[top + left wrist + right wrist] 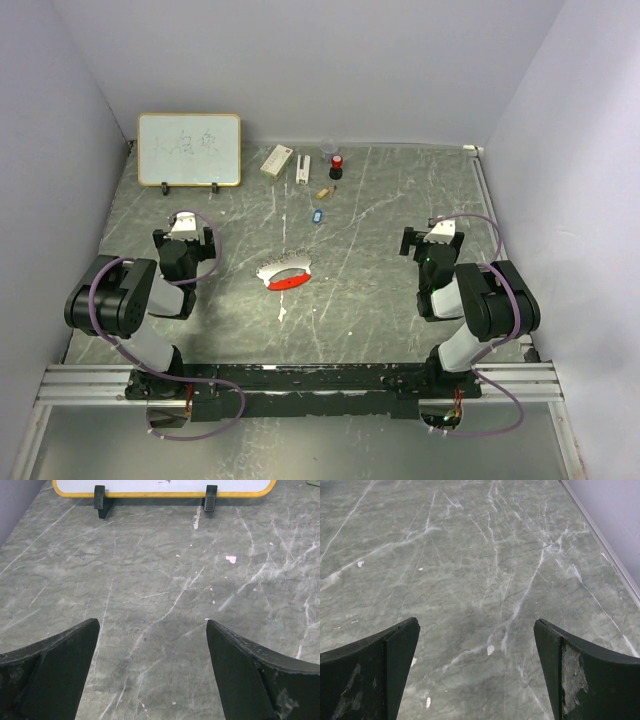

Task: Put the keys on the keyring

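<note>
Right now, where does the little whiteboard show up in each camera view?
Top external: whiteboard standing at the far-left corner, well beyond the left arm.
Left wrist: its lower edge and two black feet along the top.
Right wrist: not in it.
Shared landmark: the grey veined tabletop.

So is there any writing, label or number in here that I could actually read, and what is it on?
whiteboard: a few dark handwritten strokes, too small and blurred to read.
white box: a red mark, too small to read.
keyring: no text can be made out on its blue tag.
No other writing shows in any view.
</note>
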Controlling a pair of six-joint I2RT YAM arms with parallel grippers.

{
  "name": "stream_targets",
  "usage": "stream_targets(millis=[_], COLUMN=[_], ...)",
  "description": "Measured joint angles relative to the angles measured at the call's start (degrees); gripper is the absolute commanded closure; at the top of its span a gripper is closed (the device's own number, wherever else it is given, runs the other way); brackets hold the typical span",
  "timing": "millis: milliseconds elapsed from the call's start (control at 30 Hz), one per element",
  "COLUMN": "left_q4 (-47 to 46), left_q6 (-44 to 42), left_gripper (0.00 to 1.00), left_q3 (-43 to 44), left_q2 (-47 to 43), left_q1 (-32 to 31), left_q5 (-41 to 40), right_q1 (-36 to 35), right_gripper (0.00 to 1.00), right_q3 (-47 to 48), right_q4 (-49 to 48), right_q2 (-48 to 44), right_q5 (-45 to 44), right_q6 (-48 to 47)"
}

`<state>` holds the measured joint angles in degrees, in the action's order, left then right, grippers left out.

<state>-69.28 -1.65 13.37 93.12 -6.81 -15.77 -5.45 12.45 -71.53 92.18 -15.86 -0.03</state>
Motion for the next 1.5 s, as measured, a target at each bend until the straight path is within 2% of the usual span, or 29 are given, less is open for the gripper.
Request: stream_targets(millis=[400,500,600,767,833,967,1033,1233,1267,1367,1500], left_q4=[0.0,2.8,11.8,17.1,23.9,37.3,40.9,47.5,48.5,50.1,51.4], left_q6=[0.0,-0.1,-1.1,-0.7,2.4,12.5,16.2,23.6,24.3,26.0,27.4], left_gripper=[0.0,0.01,0.0,0.0,0.04,0.05,0.05,0.05,0.0,0.13,0.13], left_q3=[0.0,0.7,5.2,9.1,12.0,21.0,23.4,24.3,24.3,24.1,22.7], left_q2=[0.0,-1.1,-5.7,-14.8,-18.9,-22.6,-23.4,-24.9,-25.2,-26.7,-29.7], left_q1=[0.0,0.0,-1.4,-4.9,-5.2,-5.2,-5.2,-5.1,-5.1,-5.4,-7.0], left_q5=[0.2,0.2,-0.6,-1.9,-2.4,-3.3,-1.4,7.3,8.8,12.0,13.7], right_q1=[0.0,0.0,-0.1,-1.6,-2.7,-3.8,-3.8,-3.8,-3.8,-3.9,-4.6], right_gripper=[0.0,0.0,0.0,0.0,0.0,0.0,0.0,0.0,0.0,0.0,0.0], right_q3=[0.1,3.7,14.3,25.7,27.7,29.6,29.9,26.3,26.2,26.5,26.5], right_q4=[0.9,11.0,23.8,38.2,44.0,54.1,57.5,59.3,59.6,60.3,62.1], right_q2=[-0.4,-4.3,-7.6,-10.9,-12.3,-15.5,-17.2,-26.4,-27.2,-27.5,-27.5], right_q5=[-1.0,-3.4,-4.9,-3.6,-1.9,5.4,9.9,20.8,21.6,23.3,23.9], right_q6=[0.1,1.0,1.9,4.4,5.7,7.9,9.2,14.7,15.6,17.4,18.5])
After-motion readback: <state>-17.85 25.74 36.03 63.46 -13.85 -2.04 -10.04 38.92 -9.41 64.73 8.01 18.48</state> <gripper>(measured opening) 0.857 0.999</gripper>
